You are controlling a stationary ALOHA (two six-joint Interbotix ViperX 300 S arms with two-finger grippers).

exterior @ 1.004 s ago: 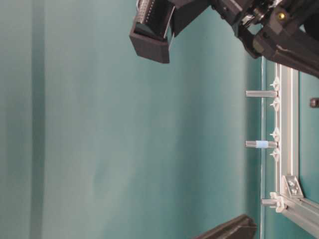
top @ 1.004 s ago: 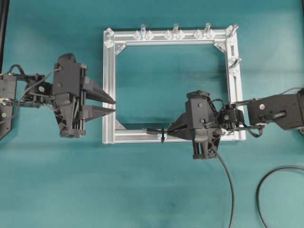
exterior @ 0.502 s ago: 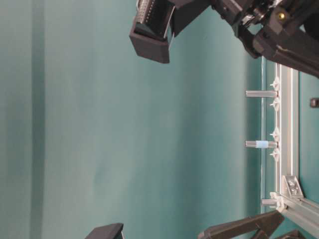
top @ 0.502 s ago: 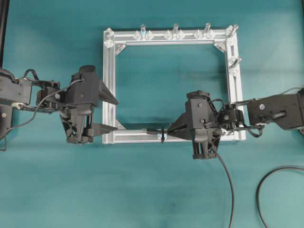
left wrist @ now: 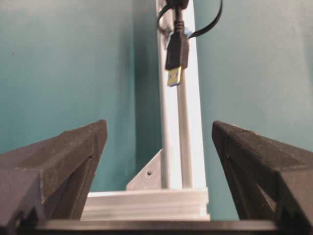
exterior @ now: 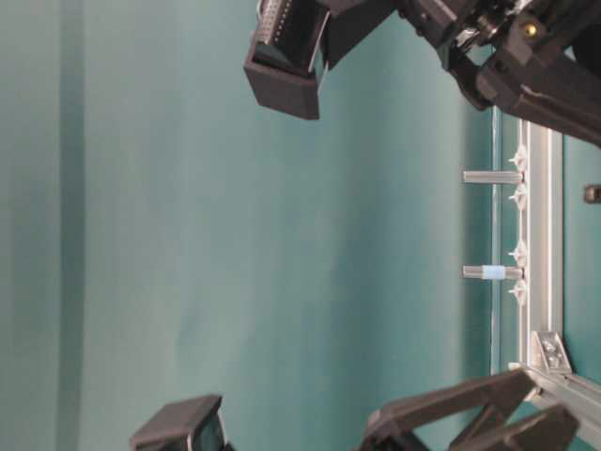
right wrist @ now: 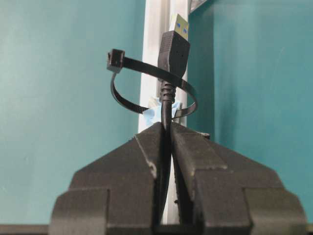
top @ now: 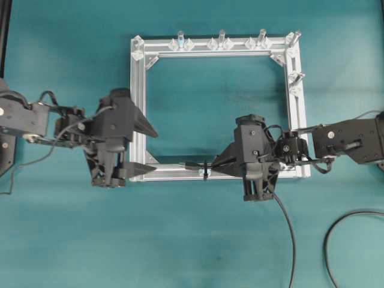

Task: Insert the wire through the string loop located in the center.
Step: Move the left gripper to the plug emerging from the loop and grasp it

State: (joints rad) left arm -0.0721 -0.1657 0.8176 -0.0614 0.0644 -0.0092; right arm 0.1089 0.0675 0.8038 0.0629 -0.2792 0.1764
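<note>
Over the aluminium frame's left bar, the left gripper (top: 149,151) is moving with its jaws spread wide and empty, aimed along the frame's lower bar, presumably so that the plug can be received once it is pushed further. On that bar the string loop (right wrist: 152,87) is wrapped upright, and the wire (right wrist: 167,122) is already passed through it, its plug tip (left wrist: 174,77) pointing out beyond the loop towards the left gripper. Right of the loop, the right gripper (right wrist: 169,131) is closed on the wire just behind the plug. In the overhead view the loop is barely resolved, and the wire's far end is cut off at the table's edge.
</note>
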